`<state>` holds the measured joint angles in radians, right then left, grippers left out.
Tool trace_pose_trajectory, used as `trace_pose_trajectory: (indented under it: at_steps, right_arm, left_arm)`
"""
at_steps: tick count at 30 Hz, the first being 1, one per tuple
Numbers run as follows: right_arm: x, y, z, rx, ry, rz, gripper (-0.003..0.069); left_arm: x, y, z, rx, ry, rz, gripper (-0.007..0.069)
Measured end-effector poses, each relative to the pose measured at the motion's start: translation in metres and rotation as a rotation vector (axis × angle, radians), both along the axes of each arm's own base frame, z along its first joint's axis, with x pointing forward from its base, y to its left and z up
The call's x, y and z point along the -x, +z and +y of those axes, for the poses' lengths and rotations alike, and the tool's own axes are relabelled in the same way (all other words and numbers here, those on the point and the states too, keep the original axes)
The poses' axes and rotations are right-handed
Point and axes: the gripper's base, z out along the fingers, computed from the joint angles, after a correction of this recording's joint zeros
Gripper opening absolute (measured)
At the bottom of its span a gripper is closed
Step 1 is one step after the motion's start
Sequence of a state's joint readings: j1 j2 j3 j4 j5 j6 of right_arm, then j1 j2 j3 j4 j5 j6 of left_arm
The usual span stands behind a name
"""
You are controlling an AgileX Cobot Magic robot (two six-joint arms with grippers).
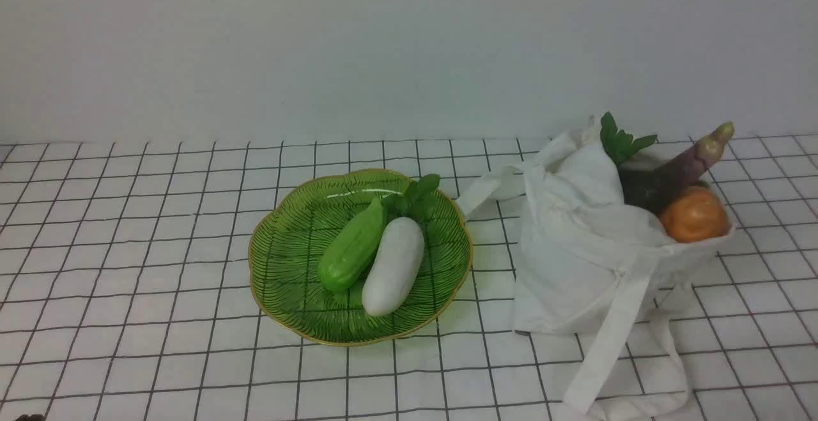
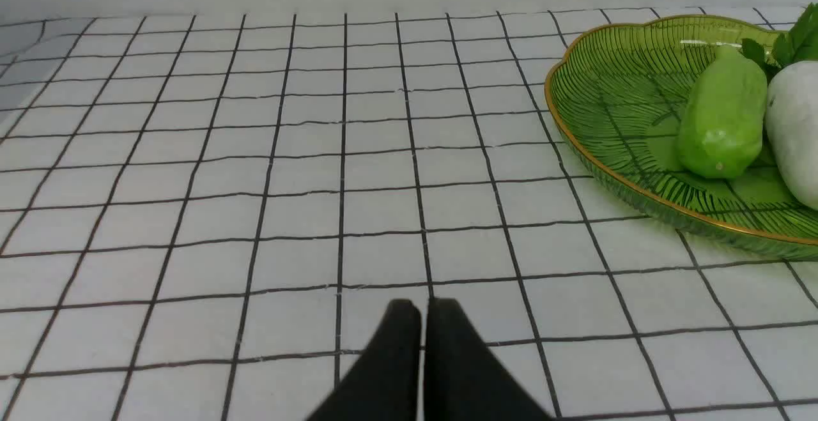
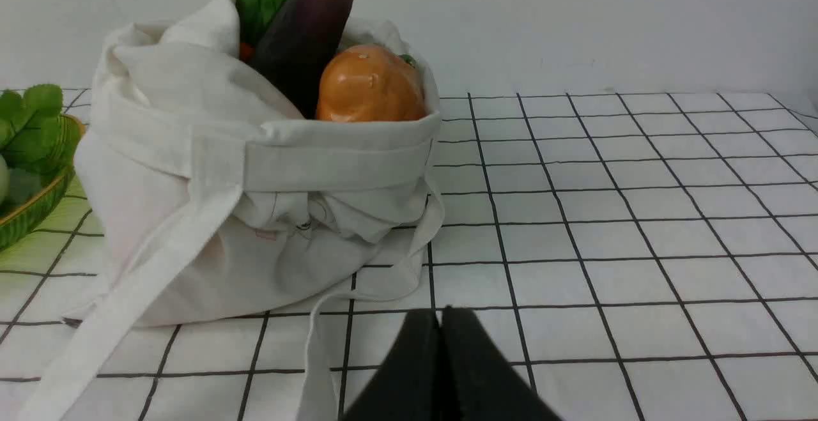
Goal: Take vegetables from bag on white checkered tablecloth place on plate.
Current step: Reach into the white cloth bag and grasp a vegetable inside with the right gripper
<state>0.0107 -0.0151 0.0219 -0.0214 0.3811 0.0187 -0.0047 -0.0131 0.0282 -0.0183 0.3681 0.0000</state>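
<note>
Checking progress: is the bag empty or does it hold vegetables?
Not empty. A purple eggplant, an orange round vegetable and green leaves stick out of the bag's open top.

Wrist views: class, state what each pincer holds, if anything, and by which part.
Nothing. The left pincer and the right pincer are both shut and empty; the eggplant sits in the bag, untouched.

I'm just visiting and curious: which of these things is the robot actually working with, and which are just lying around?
Part of the job: bag, with eggplant, orange vegetable and leafy greens inside; plate, already holding a green vegetable and a white vegetable; checkered tablecloth underneath.
Just there: only the plain wall behind.
</note>
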Motion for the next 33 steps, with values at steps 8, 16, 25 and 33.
trace_pose_trajectory:
  at_steps: [8, 16, 25, 33]
  right_arm:
    - [0.000, 0.000, 0.000, 0.000, 0.000, 0.000, -0.0013]
    - [0.000, 0.000, 0.000, 0.000, 0.000, 0.000, -0.0013]
    - [-0.002, 0.019, 0.003, -0.540, -0.021, -0.222, -0.0013]
    - [0.000, 0.034, -0.007, -0.861, -0.076, -0.410, -0.0013]
  left_arm:
    - [0.000, 0.000, 0.000, 0.000, 0.000, 0.000, -0.0008]
    - [0.000, 0.000, 0.000, 0.000, 0.000, 0.000, -0.0008]
    - [0.000, 0.000, 0.000, 0.000, 0.000, 0.000, -0.0008]
    - [0.000, 0.000, 0.000, -0.005, -0.002, 0.000, -0.0008]
